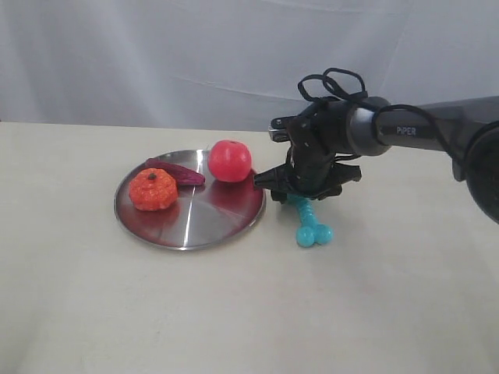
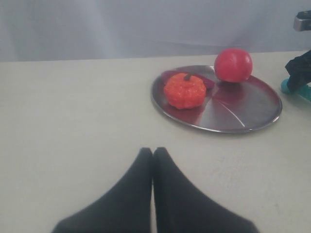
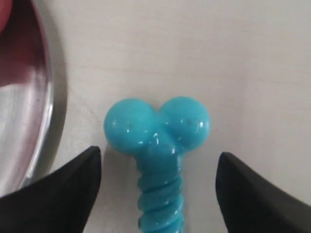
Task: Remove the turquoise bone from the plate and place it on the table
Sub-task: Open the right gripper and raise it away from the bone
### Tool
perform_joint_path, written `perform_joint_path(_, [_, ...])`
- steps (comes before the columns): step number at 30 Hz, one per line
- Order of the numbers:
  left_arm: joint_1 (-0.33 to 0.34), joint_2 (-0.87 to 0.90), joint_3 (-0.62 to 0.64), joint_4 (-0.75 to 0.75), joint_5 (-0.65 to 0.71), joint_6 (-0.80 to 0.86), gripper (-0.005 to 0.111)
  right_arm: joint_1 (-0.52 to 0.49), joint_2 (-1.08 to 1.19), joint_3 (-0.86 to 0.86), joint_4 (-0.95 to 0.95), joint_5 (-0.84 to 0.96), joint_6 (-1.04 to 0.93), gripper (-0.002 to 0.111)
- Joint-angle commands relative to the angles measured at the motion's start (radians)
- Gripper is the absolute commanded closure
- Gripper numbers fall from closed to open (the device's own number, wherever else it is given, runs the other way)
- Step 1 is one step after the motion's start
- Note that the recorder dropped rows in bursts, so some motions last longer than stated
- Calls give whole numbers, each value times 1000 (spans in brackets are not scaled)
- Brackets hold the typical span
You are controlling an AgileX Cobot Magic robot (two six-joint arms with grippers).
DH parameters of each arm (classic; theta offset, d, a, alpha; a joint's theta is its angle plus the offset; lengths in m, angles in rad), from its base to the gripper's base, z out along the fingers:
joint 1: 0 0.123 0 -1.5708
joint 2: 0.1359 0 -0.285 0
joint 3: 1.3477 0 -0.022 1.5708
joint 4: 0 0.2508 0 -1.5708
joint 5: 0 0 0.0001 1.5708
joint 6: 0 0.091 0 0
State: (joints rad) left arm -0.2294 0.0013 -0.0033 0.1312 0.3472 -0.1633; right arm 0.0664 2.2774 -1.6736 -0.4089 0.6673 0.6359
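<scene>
The turquoise bone lies flat on the beige table, just right of the steel plate. My right gripper hovers low over the bone's far end. In the right wrist view the bone sits between the wide-apart fingertips, touching neither, so that gripper is open. The plate's rim shows beside it. My left gripper is shut on nothing, over bare table short of the plate; a bit of the bone shows at that view's edge.
On the plate rest an orange toy pumpkin, a purple toy vegetable and a red toy tomato. A white cloth backdrop hangs behind the table.
</scene>
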Motion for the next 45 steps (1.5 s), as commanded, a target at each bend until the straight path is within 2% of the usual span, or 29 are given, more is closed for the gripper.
perform_joint_path(1, [-2, -1, 3, 0, -1, -1, 107, -6, -42, 0, -13, 15, -30, 44])
perform_joint_path(10, [-2, -1, 3, 0, -1, -1, 107, -3, -255, 0, -13, 212, -148, 44])
perform_joint_path(16, [-2, -1, 3, 0, -1, -6, 107, 45, -427, 0, -13, 437, -233, 60])
perform_joint_path(20, [-2, -1, 3, 0, -1, -6, 107, 121, -548, 0, -9, 554, -240, 62])
perform_joint_path(23, [-2, -1, 3, 0, -1, -6, 107, 225, -638, 4, -6, 554, -231, 62])
perform_joint_path(28, [-2, -1, 3, 0, -1, -6, 107, 389, -817, 109, -81, 554, -126, 62])
perform_joint_path(35, [-2, -1, 3, 0, -1, -6, 107, 419, -1053, 306, -35, 554, -79, 63])
perform_joint_path(37, [-2, -1, 3, 0, -1, -6, 107, 419, -1115, 379, -4, 554, -79, 71])
perform_joint_path(42, [-2, -1, 3, 0, -1, -6, 107, 419, -1273, 562, 29, 554, -79, 106])
perform_joint_path(45, [-2, -1, 3, 0, -1, -4, 107, 419, -1346, 642, 41, 554, -79, 109])
